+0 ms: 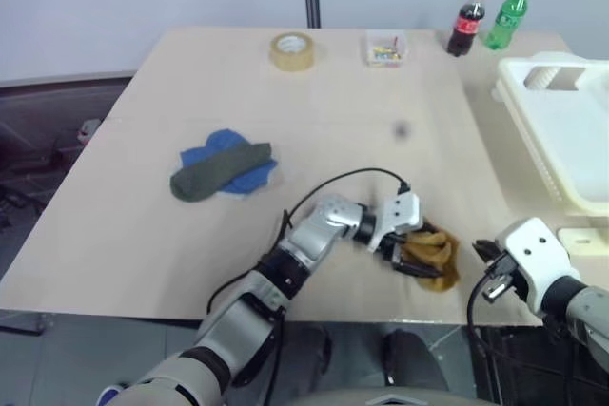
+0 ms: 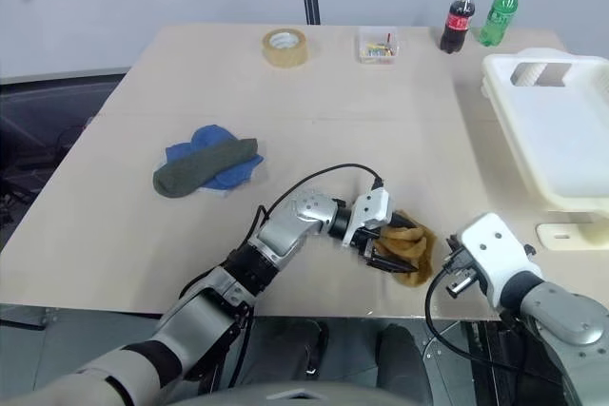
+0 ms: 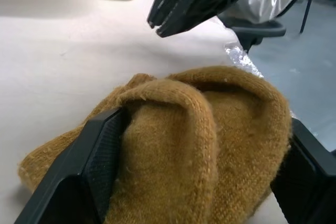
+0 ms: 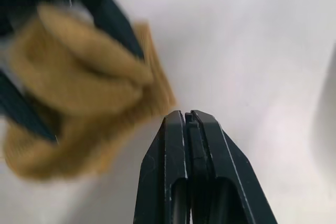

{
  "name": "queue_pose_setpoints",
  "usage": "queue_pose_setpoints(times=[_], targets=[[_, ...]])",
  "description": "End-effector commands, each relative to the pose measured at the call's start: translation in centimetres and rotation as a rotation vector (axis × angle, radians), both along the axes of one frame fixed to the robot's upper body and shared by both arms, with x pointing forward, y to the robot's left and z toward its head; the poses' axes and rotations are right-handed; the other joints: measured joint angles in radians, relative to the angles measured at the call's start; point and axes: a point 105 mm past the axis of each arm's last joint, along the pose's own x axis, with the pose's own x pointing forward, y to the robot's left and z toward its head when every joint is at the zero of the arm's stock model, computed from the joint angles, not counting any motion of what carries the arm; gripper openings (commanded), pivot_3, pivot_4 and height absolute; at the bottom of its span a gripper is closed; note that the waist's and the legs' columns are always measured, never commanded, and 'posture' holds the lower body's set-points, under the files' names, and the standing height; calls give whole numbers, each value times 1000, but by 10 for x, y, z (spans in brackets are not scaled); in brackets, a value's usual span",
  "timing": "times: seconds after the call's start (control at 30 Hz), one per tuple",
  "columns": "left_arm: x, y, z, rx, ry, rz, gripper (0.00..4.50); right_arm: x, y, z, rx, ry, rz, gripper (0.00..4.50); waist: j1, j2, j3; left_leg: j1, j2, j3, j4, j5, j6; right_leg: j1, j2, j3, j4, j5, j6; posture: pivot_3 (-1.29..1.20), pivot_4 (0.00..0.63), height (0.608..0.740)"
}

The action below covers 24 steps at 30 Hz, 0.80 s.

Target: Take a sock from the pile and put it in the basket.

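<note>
Near table edge, left claw [image 2: 381, 256] straddles mustard sock [image 2: 411, 252]; right claw [image 4: 189, 121] clenched, empty.

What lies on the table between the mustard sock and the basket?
Only the shut right gripper, just beside the mustard sock that sits between the left gripper's open fingers. Beyond it, bare table reaches the basket.

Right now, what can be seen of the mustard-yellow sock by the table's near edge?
The mustard-yellow sock is a soft, fuzzy knit, bunched into rounded folds rather than laid flat. It rests on the beige table close to the near edge, apart from the blue and grey-green socks. The left gripper straddles it, one black finger against each side. The right gripper, shut, sits just beside it without touching.
</note>
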Motion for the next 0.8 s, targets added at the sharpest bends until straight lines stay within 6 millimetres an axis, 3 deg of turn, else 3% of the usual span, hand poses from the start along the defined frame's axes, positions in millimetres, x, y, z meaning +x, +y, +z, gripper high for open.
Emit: queue_pose_setpoints(times=[0.03, 0.13, 0.33, 0.47, 0.6, 0.7, 0.77, 0.8], targets=[[13, 20, 31, -83, -22, 38, 3948, 6, 15, 14, 76, -62, 25, 342, -8, 0, 0, 0, 0, 0, 0, 0, 0, -1, 0, 0, 0, 0, 0, 0, 150, 740], [19, 40, 49, -99, -79, 67, 3948, 16, 25, 19, 138, -84, 40, 1408, -18, 1, 0, -1, 2, 0, 0, 0, 0, -2, 2, 0, 1, 0, 0, 0, 150, 740], [23, 71, 57, -60, -123, 161, 3948, 28, 38, 10, 164, -50, 96, 4366, -17, 1, 0, -1, 0, -1, -1, 2, -3, -2, 0, 0, 0, 0, -1, 0, 150, 740], [20, 74, 41, -16, -94, 190, 3948, 33, 31, 11, 161, -60, 73, 4366, -18, 1, 0, -2, -1, -1, -1, 2, -4, -3, 0, 0, 0, 0, -1, 0, 150, 740], [27, 73, 23, 49, -40, 259, 3948, 22, 22, 10, 83, -34, 109, 4366, -12, 1, 0, -2, -1, -1, -1, 1, -1, -2, 0, 0, 0, 0, 0, 0, 150, 740], [37, 80, 15, 88, -3, 353, 3948, 8, 25, -1, 32, 45, 190, 3612, -6, 1, 0, -2, -1, -1, -1, 0, 0, -2, 0, 0, 1, 0, 0, 0, 150, 740], [40, 83, 13, 96, -4, 386, 3948, 7, 24, -7, 28, 70, 190, 2713, -10, 1, 0, -1, 0, 0, -1, 0, 0, -3, 1, 0, 1, 0, 0, 0, 150, 740], [44, 85, 21, 50, 4, 429, 3948, 9, 25, -18, 13, 95, 195, 2286, -12, 1, 0, -1, 0, 0, -1, 0, 0, -2, 1, 0, 1, 0, 0, 0, 150, 740]])
